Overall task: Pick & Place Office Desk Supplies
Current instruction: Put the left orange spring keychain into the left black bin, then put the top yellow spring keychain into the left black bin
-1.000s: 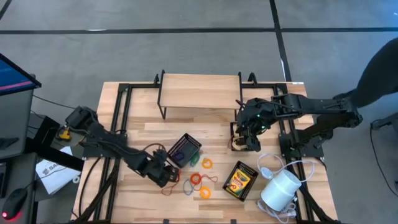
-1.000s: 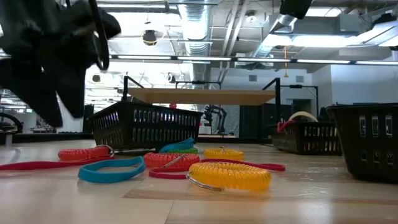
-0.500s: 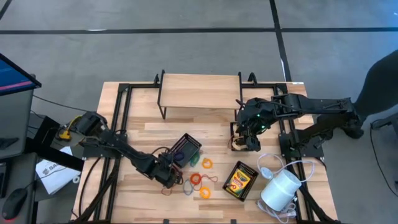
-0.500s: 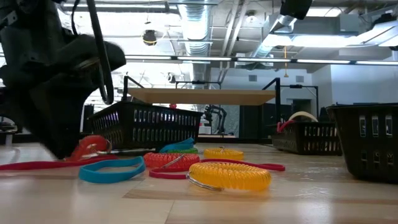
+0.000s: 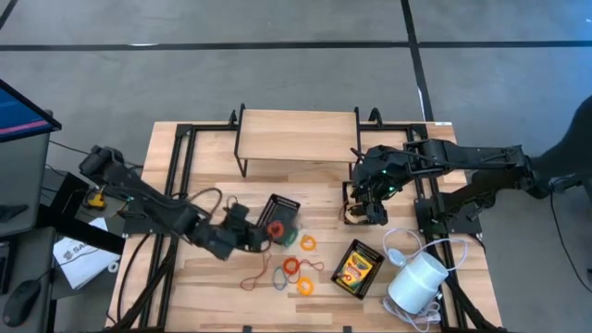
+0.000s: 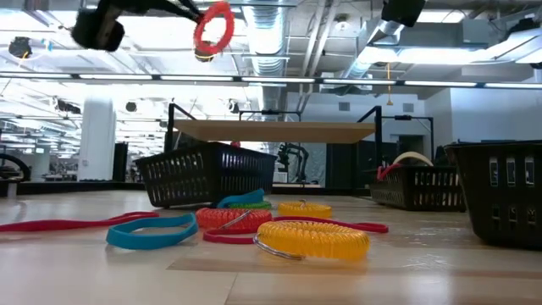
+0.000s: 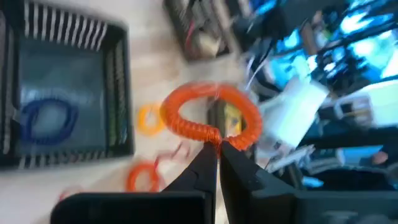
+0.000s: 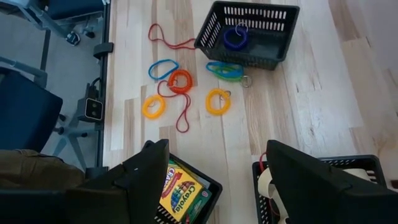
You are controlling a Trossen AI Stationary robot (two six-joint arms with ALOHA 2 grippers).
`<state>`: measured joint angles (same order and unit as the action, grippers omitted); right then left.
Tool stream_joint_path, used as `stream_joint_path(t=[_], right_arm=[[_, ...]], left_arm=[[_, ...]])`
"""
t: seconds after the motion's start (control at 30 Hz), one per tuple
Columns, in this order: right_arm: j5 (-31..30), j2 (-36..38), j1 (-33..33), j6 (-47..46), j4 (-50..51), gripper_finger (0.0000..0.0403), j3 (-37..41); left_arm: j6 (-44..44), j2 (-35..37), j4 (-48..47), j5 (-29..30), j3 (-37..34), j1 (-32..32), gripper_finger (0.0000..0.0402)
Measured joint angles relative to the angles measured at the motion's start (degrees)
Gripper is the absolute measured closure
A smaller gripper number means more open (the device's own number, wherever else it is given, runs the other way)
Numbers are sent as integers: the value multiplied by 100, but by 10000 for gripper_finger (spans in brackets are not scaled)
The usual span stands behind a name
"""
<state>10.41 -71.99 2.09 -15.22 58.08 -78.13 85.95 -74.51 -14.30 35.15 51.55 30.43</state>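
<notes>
The left hand (image 7: 217,144) is pinched shut on an orange coil loop (image 7: 210,116), held high at the low view's upper left, above the mesh tray (image 5: 280,218) at the high view's centre. One blue loop (image 8: 234,37) already lies in that tray (so sorting has barely begun); several loops (image 8: 180,81) remain on the tabletop (image 5: 305,190). The held loop hangs on edge, its ring roughly upright. The right hand (image 8: 214,180) waits with fingers apart, centre right.

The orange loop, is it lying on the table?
No, the orange loop hangs in the air, pinched in the left tool, high above the table.
</notes>
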Motion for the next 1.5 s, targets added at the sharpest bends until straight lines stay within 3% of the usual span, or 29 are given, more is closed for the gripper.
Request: stream_joint_path(t=[0.17, 0.37, 0.53, 0.73, 0.83, 0.97, 1.2, 1.3, 1.5], right_arm=[[0, 0, 4, 2, -1, 137, 0], [15, 0, 10, 20, 63, 137, 0], [15, 0, 10, 84, 194, 137, 0], [2, -241, 10, 382, -87, 137, 130], [-92, -500, 10, 552, -634, 137, 400], [-149, -1105, 12, 681, -1326, 137, 672], [16, -2474, 146, 944, -2009, 137, 723], [323, -2949, 239, 905, -2400, 137, 717], [326, -3618, 493, 650, -3058, 137, 707]], left_arm=[[-170, 92, -554, 71, 2, -422, 401], [-517, -497, -1178, -1141, -2, -1143, 388], [-1378, -946, -604, -2001, -1, -1371, 320], [-1373, -1037, -667, -2018, 0, -1539, 233], [-1180, -821, -559, -2007, 0, -1612, 211], [-1204, -334, -134, -1765, 2, -1617, 212], [-1352, 514, 197, -1126, 2, -1435, 248], [-1423, 750, 169, -905, 2, -1349, 262], [-1564, 886, 197, -814, 7, -1282, 278]])
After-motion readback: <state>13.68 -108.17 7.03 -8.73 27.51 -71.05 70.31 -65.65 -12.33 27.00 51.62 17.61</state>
